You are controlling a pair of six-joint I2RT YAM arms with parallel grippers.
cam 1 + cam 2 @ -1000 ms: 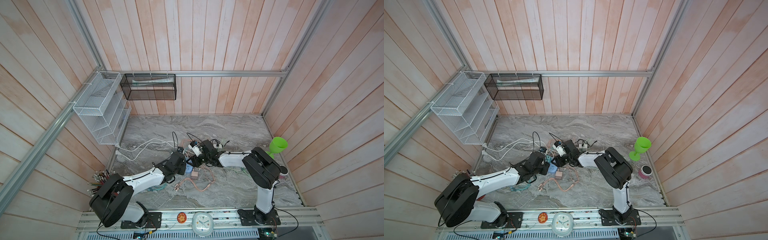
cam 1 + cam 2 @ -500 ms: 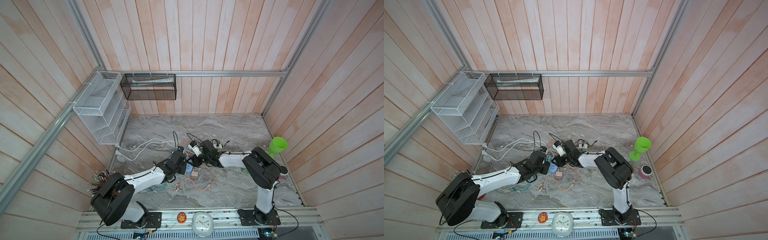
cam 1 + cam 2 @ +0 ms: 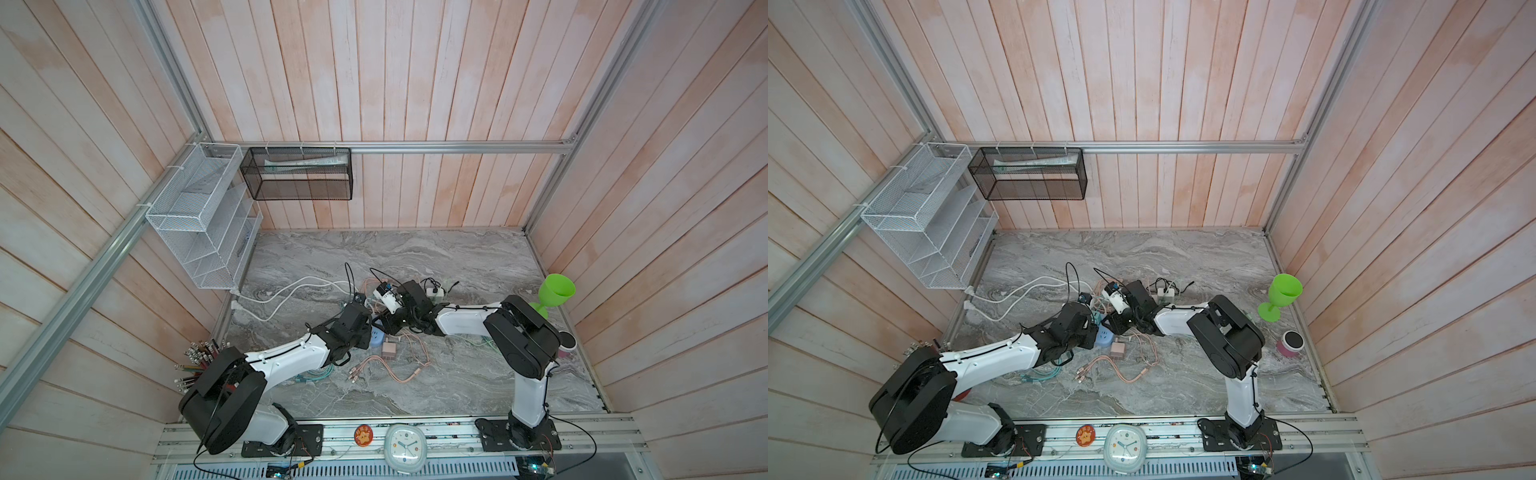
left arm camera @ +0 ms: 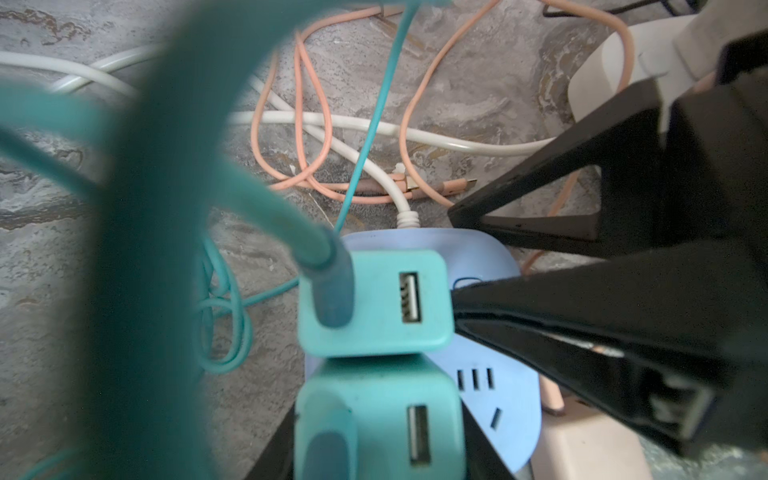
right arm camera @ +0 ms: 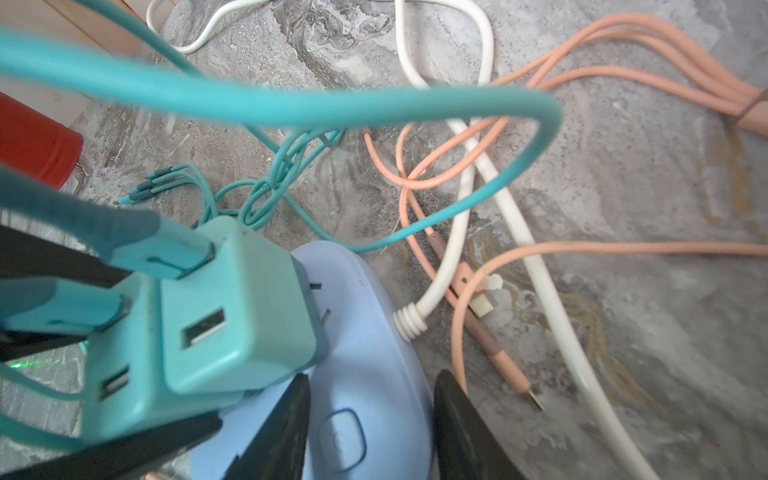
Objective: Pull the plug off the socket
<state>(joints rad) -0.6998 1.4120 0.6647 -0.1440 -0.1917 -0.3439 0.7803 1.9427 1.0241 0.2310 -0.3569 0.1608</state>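
Two black-and-white robot arms were bent low over a grey marbled worktop (image 3: 415,257) strewn with teal, pink and white cables. Between them lay the socket (image 3: 1104,337), a small pale blue power block with a white cord (image 5: 457,257), near the middle of the worktop in both top views. Two teal USB charger plugs stood side by side on its top face.

The left gripper (image 4: 376,453) was set from above on the plug (image 4: 378,419) nearer its own camera. Its black fingers (image 4: 272,457) sat narrow against two opposite sides of that plug, holding it. A teal cable ran out of the plug's top. The second teal plug (image 4: 374,303) stood touching or just beside it, outside that grip.

The right gripper (image 5: 372,380) was at the socket's cord end. Its fingers (image 5: 286,424) stood a little apart, one lying over the socket's top face beside the button, the other at the socket's edge. Whether they pinched the socket or merely rested on it could not be told.

By the look of it, the reach and the grasp on the plug were done, and the right arm seemed placed to brace the socket. The pull itself was left. The held plug's base looked seated on the socket, with no prongs showing, though the joint was partly hidden.
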